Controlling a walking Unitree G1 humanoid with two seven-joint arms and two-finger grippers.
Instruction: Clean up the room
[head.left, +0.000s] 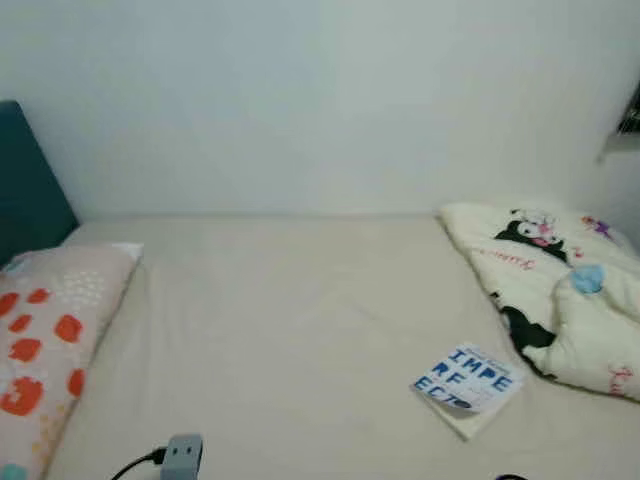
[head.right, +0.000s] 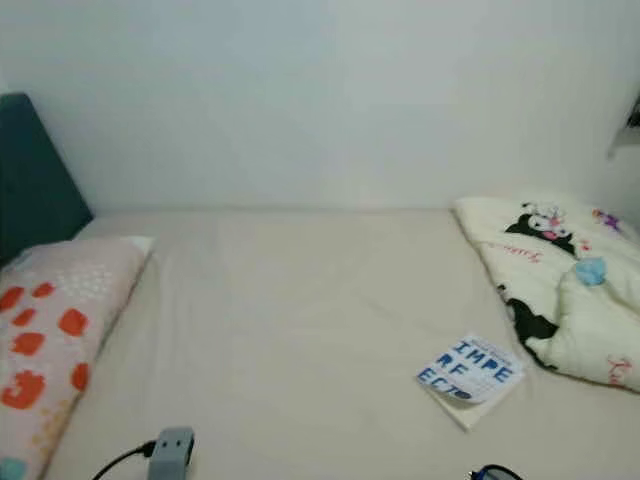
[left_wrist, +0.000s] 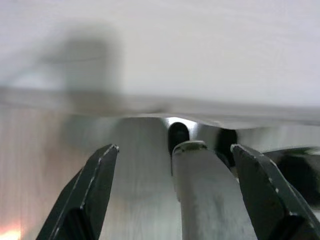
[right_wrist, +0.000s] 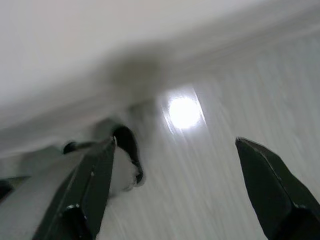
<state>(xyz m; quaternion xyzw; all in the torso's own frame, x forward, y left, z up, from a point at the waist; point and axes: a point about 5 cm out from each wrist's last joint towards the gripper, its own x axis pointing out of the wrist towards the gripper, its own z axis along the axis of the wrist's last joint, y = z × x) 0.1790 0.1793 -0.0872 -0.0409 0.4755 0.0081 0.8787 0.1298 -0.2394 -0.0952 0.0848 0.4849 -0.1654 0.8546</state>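
Lower left of the frame, a pillow (head.left: 45, 345) with orange blotches sits by the teal headboard (head.left: 25, 190), where it belongs. My left wrist camera shows at the bottom edge. Mid-bed (head.left: 290, 330) is wide open, loads of room. Lower right, a book (head.left: 468, 385) lies loose beside a bunched cartoon blanket (head.left: 555, 290), probably what needs tidying. Left gripper (left_wrist: 175, 170) and right gripper (right_wrist: 175, 170) both hang low with fingers spread, holding nothing.

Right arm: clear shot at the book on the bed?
Probably yes. The book lies flat on bare sheet on the robot's right, apart from the quilt, nothing on top. The right gripper is open but down by the floor, so it must lift first.
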